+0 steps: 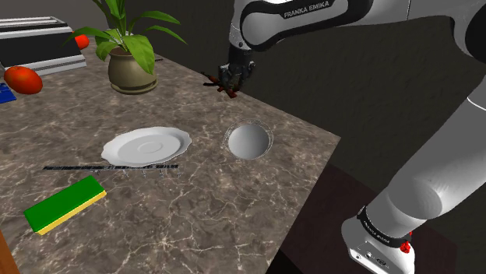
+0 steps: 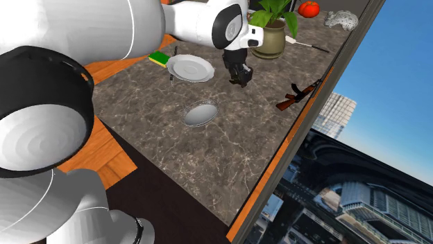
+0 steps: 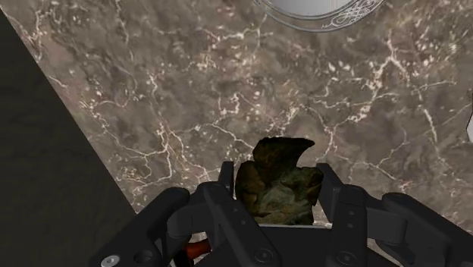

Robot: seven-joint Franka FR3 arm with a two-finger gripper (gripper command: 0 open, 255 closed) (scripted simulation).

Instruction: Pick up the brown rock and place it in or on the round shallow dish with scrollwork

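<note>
- The fingers point(image 3: 330, 190) are pinching the brown rock point(image 3: 277, 186) between them, one on each flank, and its jagged tip is sticking out past the fingertips.
- In the shoulder view the gripper point(image 1: 234, 82) is hanging in the upper middle of the frame, seemingly lifted clear of the marble tabletop point(image 1: 195, 210).
- The round shallow dish with scrollwork point(image 1: 249, 142) is sitting below and slightly right of the gripper in that frame, near it but apart, close to the tabletop's edge.
- In the wrist view the dish's patterned rim is showing ahead of the rock, across bare marble.
- The coming move is probably calling for a short carry along that line, then a descent.
- The white plate point(image 1: 146, 146), left of the dish, is looking like the wrong target.
</note>
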